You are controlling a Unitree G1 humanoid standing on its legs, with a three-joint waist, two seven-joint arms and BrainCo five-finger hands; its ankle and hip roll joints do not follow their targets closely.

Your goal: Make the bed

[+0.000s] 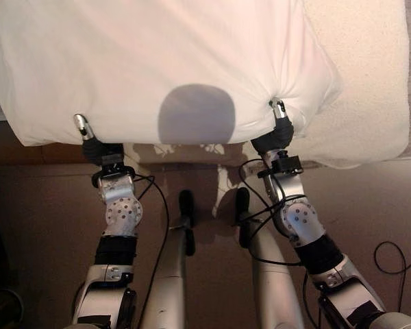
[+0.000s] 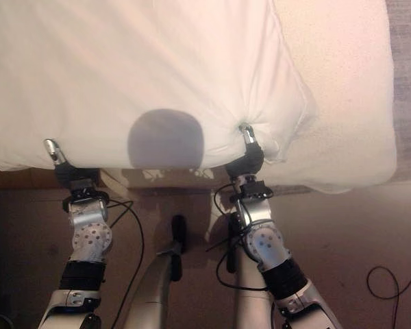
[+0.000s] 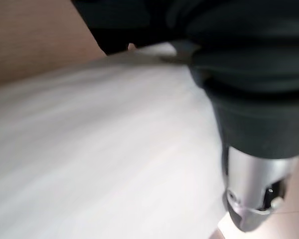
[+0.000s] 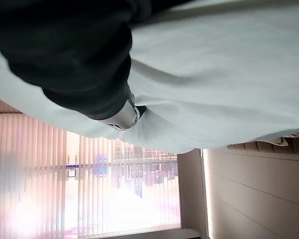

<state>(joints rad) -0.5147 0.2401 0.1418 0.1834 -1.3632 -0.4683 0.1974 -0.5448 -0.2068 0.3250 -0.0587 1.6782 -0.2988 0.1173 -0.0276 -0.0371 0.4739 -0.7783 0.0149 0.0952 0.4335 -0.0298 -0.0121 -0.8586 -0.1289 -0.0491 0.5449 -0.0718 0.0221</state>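
A big puffy white pillow (image 1: 157, 62) hangs over the near edge of the bed. Only my right hand grips its near edge from below. My left hand (image 1: 96, 147) is at the pillow's left near corner, thumb on top and fingers hidden under the cloth. At the right near corner my right hand (image 1: 277, 133) pinches the cloth, which puckers round its thumb. The left wrist view has the dark cover of the left hand (image 3: 249, 74) against the pillow (image 3: 89, 164). In the right wrist view the right hand (image 4: 65, 55) lies under the pillow (image 4: 214, 74).
A cream fleecy blanket (image 1: 370, 82) covers the bed to the right of the pillow and hangs over its near edge. Brown floor (image 1: 41, 219) lies below the bed. A window with vertical blinds (image 4: 89, 189) and a panelled wall (image 4: 259, 194) stand behind.
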